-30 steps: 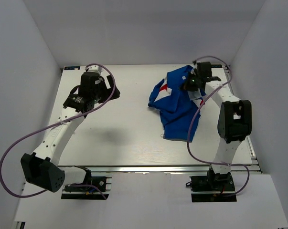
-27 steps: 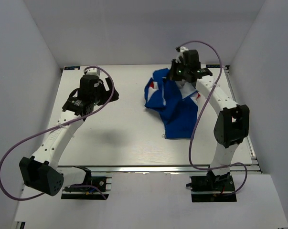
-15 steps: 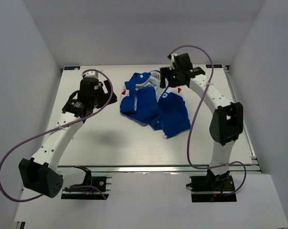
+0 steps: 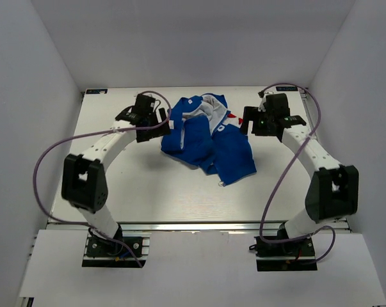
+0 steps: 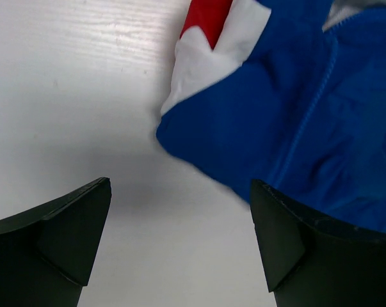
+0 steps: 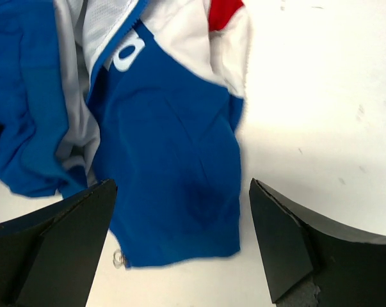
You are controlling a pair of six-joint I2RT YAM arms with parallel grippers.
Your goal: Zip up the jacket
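The left hand is left of the middle on the far half of the counter, just beside the left edge of the jacket. In its wrist view the left hand is spread wide with nothing between its fingers. Bare counter lies under the gap, and a blue fold of the jacket reaches in from the right. A red and white sleeve panel sits at that fold's upper corner. The jacket lies rumpled in the far middle of the counter between the two hands. Its front is unzipped and spread, with the white lining showing near the collar. A small metal ring pokes out at the near hem. The right hand is just beside the jacket's upper right corner. From its wrist view the right hand is likewise wide open and grips nothing. The jacket fills the left and middle of that view, showing a white letter by the zipper edge, the metal ring at the hem, and the counter to the right.
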